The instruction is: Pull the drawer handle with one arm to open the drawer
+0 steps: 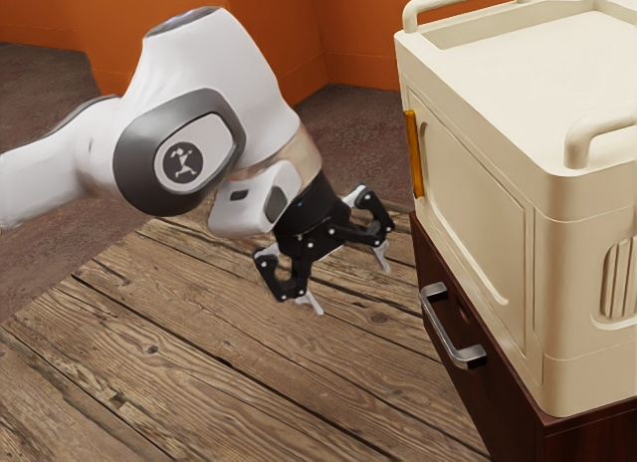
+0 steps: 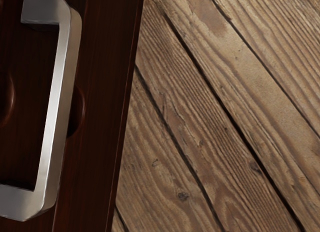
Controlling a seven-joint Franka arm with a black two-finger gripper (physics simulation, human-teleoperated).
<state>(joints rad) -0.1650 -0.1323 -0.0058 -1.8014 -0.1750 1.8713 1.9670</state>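
Reaching the bar looks like the step in hand: nothing grips it, and the drawer [image 1: 490, 394] looks shut. In the exterior view, the handle [image 2: 56, 102] stands out from the drawer's dark front, with the pale box [image 1: 577, 253] at its one o'clock. Beyond the handle, at its ten o'clock, hangs the gripper [image 1: 350, 287], its fingers spread wide with nothing between them, tipped down over the planks [image 1: 179, 333]. The arm [image 1: 189, 114] comes in from the gripper's ten o'clock; farther off, at twelve, rises the orange wall [image 1: 353, 34]. The next move calls for a shift toward four o'clock, with enough turn of the wrist to set one finger on each side of the bar. Then it should close and draw back toward nine. Coming in off line, a fingertip could knock the metal or the drawer's front.
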